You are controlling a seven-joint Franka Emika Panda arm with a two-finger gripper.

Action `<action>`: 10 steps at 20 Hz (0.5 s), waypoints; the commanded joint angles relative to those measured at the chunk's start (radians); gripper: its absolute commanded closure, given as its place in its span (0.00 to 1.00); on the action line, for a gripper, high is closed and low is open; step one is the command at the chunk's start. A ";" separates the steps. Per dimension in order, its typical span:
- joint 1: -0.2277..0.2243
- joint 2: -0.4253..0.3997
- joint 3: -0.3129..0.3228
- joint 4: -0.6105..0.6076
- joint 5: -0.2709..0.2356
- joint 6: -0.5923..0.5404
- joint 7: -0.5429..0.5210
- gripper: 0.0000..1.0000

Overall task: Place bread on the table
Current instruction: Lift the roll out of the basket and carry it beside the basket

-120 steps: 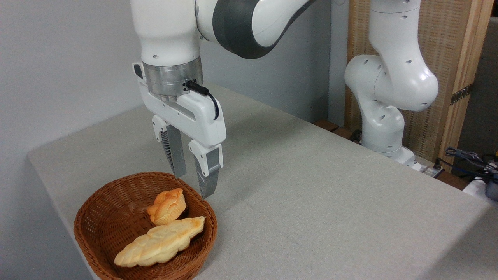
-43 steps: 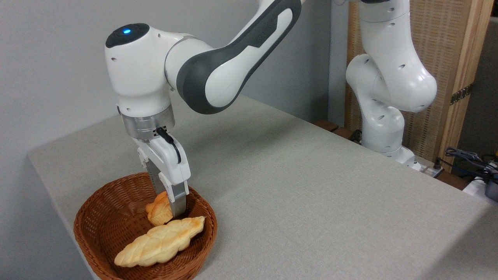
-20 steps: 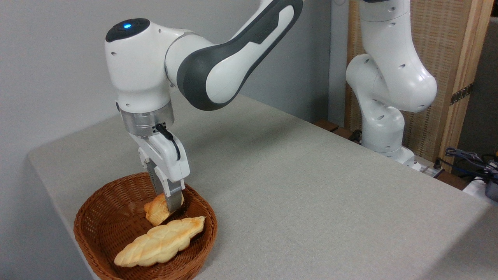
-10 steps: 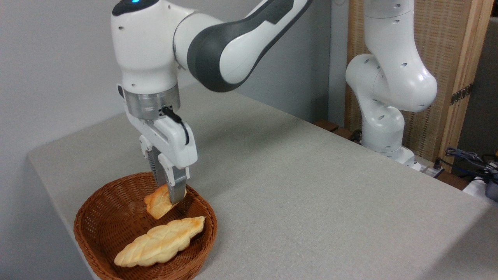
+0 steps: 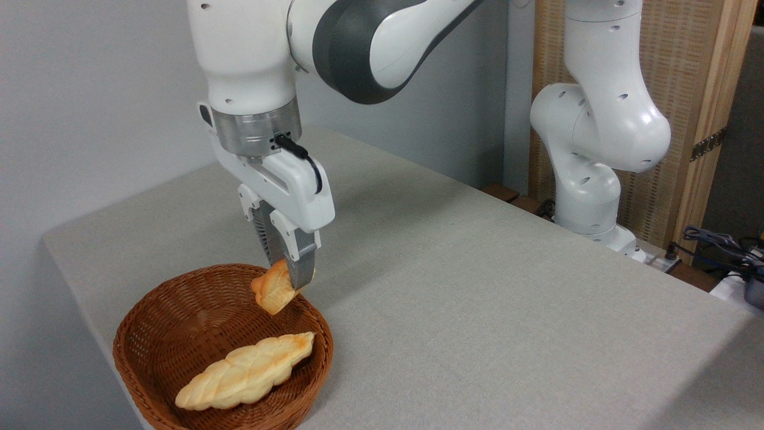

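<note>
The bread (image 5: 273, 290) has been lifted clear of the basket (image 5: 179, 334) floor, pinched in the closed end effector (image 5: 290, 276) and hung above the back rim; the braided loaf (image 5: 245, 370) is left behind, and the desk (image 5: 477, 310) placement is judged next

Even, bright, diffuse indoor light w/ soft arm shadow on table (image 5: 477, 286), sharp focus, no glare.
</note>
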 commanded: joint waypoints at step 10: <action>-0.040 -0.147 -0.002 -0.192 -0.026 -0.048 0.124 0.31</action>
